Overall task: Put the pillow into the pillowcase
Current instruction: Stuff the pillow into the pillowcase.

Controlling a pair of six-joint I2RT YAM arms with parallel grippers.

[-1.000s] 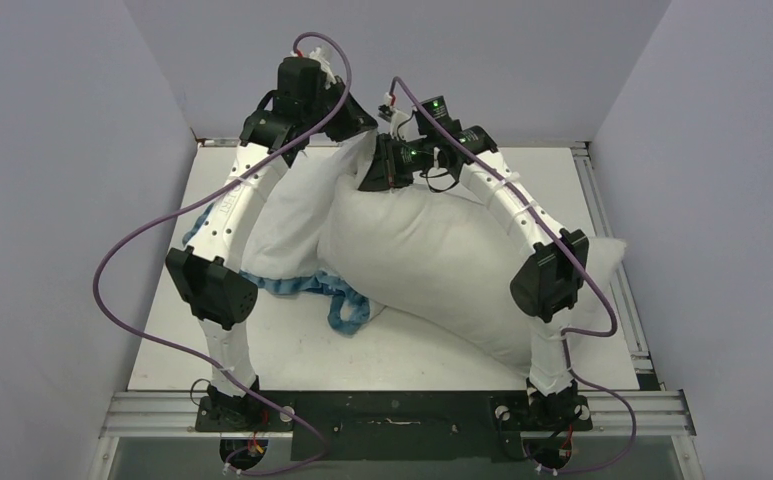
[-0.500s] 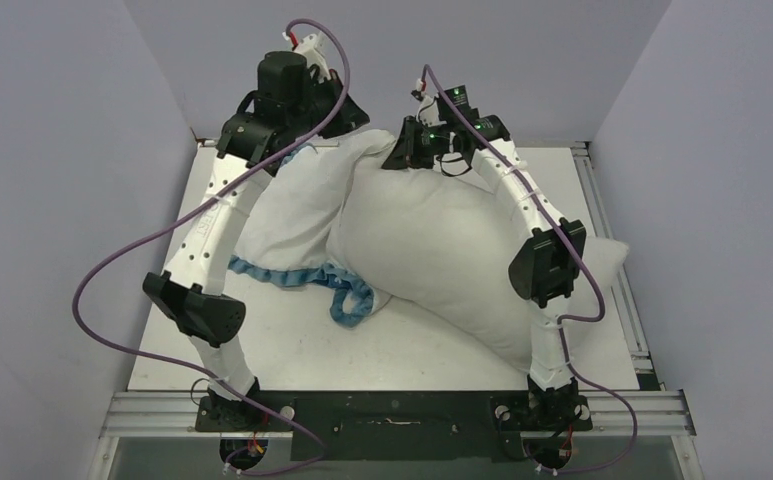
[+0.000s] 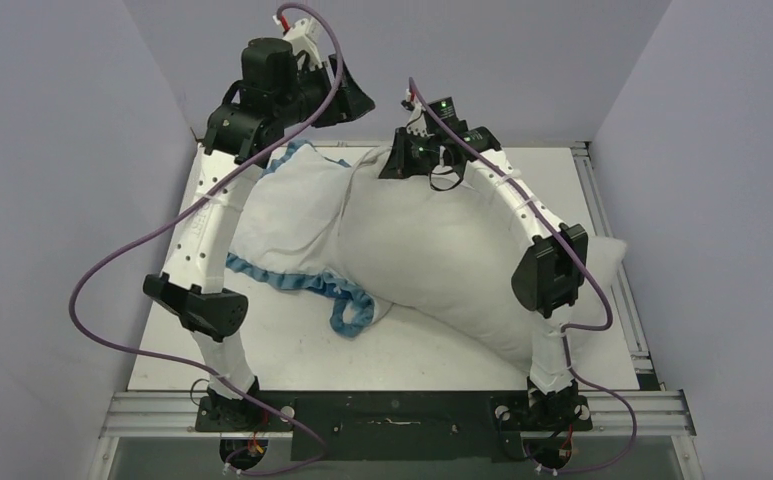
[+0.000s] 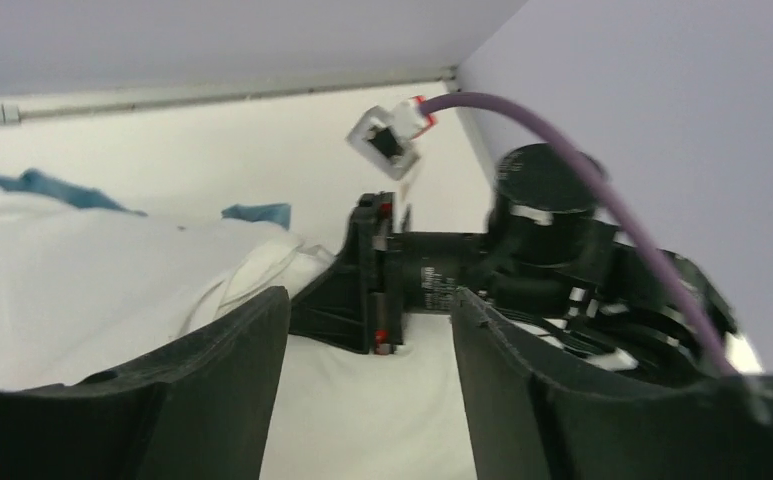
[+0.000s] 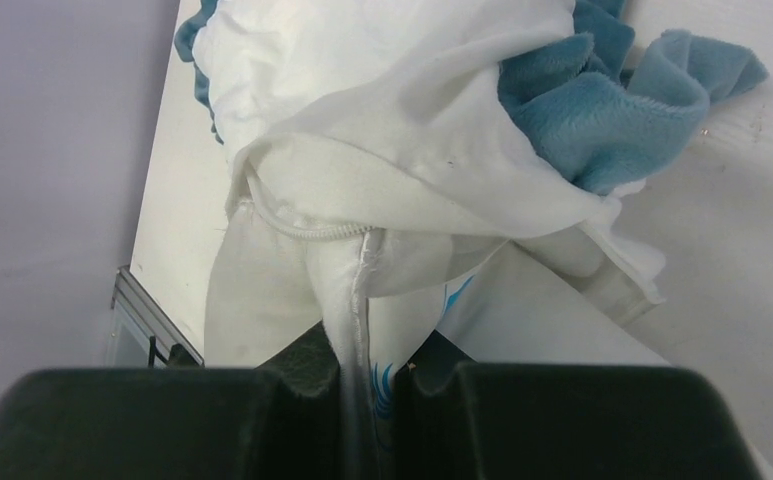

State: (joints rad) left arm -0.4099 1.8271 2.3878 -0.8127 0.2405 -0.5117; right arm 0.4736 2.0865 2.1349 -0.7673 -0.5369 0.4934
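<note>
The plump white pillow [image 3: 452, 260] lies slanted across the right of the table. Its far corner is lifted by my right gripper [image 3: 394, 165], which is shut on the pillow's piped seam [image 5: 360, 300] beside a blue-printed tag. The pillowcase [image 3: 282, 215] lies limp to the left, white face up, its blue ruffled edge [image 3: 302, 282] trailing toward me and draping against the pillow's left end. Blue ruffle [image 5: 602, 100] shows behind the held seam. My left gripper [image 3: 347, 100] hangs high above the pillowcase's far edge, open [image 4: 370, 305], nothing between its fingers [image 4: 232, 370].
The white table [image 3: 262, 350] is walled by lavender panels on three sides. A metal rail [image 3: 602, 220] runs along its right edge, and the pillow's far-right corner reaches it. Purple cables loop off both arms. The right wrist's body [image 4: 432, 275] sits just beyond my left fingers.
My left gripper has opened and let go of the pillowcase, rising back and left. The pillowcase's far edge has dropped and spread flat. The right gripper still holds the pillow's corner.
</note>
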